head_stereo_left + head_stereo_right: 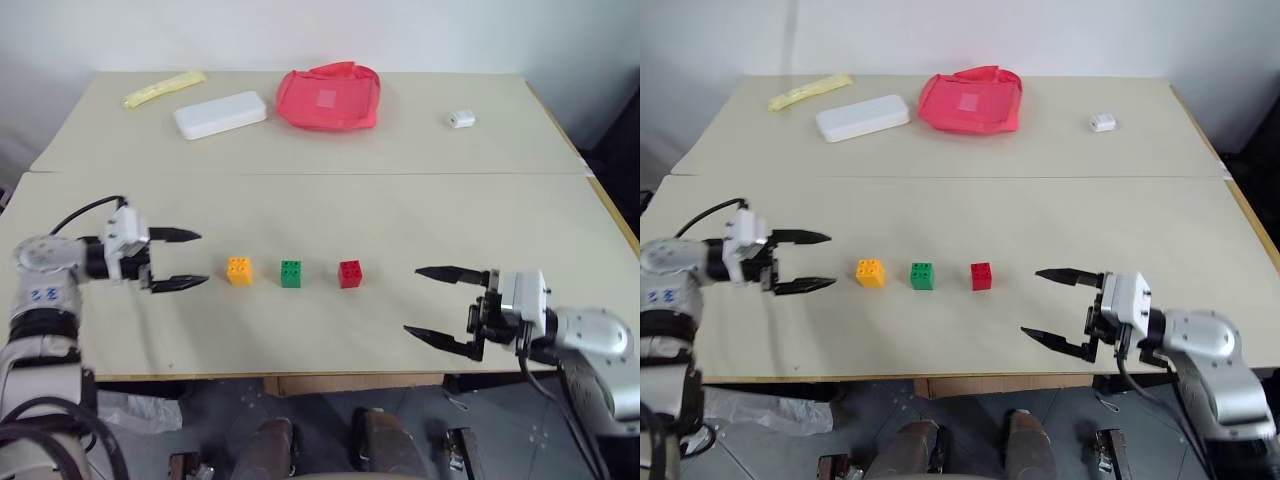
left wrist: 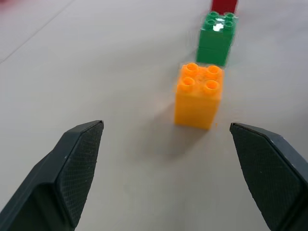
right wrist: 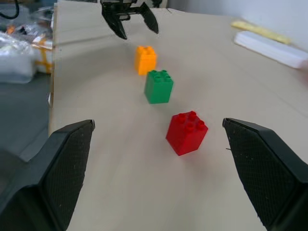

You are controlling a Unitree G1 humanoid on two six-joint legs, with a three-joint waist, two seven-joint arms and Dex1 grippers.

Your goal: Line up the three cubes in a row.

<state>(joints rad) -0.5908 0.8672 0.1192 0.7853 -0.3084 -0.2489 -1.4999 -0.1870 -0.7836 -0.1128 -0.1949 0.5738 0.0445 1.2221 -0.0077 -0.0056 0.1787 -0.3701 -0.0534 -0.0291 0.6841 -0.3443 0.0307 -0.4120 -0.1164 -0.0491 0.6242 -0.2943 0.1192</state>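
Near the table's (image 1: pixel 400 215) front edge, the right gripper (image 1: pixel 445 305) hangs with jaws spread wide and empty, pointing along the row toward the red cube (image 1: pixel 350 273), which sits well apart from it. Slightly farther back, the row's long axis runs parallel to that edge: red, green cube (image 1: pixel 291 273), orange cube (image 1: pixel 240 270), evenly spaced. The left gripper (image 1: pixel 180 260), also wide open and holding nothing, sits just beside the orange end, nearer its cube than the right is; the row looks finished.

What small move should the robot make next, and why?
Probably just draw both arms back from the table. The orange cube, green cube and red cube already stand in one straight, evenly spaced row. The left gripper and right gripper are open, hold nothing, and are apart from the cubes.
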